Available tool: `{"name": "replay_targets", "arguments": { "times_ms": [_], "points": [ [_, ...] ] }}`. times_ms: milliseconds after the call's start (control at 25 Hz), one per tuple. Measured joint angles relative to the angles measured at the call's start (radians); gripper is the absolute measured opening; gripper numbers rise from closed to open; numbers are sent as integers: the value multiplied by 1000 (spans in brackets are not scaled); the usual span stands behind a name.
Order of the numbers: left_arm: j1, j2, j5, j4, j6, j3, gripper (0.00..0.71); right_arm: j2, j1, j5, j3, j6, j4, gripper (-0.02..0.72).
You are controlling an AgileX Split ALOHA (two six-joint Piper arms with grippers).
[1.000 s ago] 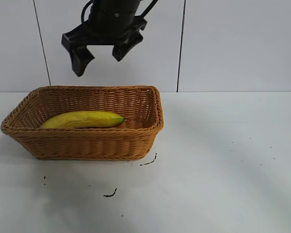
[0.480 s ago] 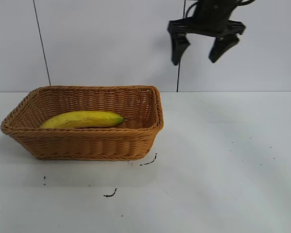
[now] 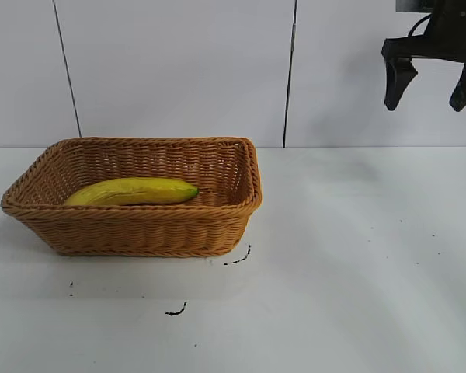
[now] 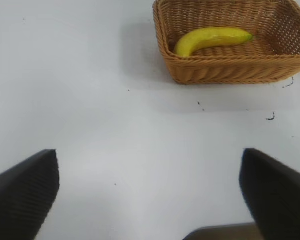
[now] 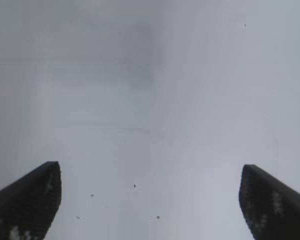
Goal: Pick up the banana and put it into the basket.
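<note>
The yellow banana (image 3: 132,190) lies inside the light-brown wicker basket (image 3: 140,231) at the table's left, its greenish tip toward the right. Both show far off in the left wrist view: the banana (image 4: 210,39) in the basket (image 4: 230,71). My right gripper (image 3: 425,101) hangs open and empty high at the upper right, well away from the basket; its wrist view (image 5: 150,200) shows only bare white surface between its fingers. My left gripper (image 4: 150,195) is outside the exterior view, open and empty, over the table far from the basket.
The white table (image 3: 357,256) stretches to the right of the basket, with small dark marks (image 3: 237,259) in front of the basket and a few specks (image 3: 433,235) at the right. A white panelled wall stands behind.
My right gripper, open and empty, has swung from above the basket across to the upper right. The banana and basket have not moved.
</note>
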Motion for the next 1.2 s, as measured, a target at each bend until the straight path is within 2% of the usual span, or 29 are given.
{"name": "replay_targets", "arguments": {
  "times_ms": [240,360,560,760,1000,1200],
  "points": [
    [0,0,0,0,0,0,695,-39,26,0,2,0,1,689],
    [0,0,0,0,0,0,695,-74,26,-1,66,0,4,689],
    [0,0,0,0,0,0,695,-228,26,-2,329,0,12,689],
    [0,0,0,0,0,0,695,-493,26,-2,636,0,6,689],
    [0,0,0,0,0,0,695,-857,26,-3,962,-3,-40,689],
    [0,0,0,0,0,0,695,-1158,26,-68,1163,-3,-48,689]
  ]
}}
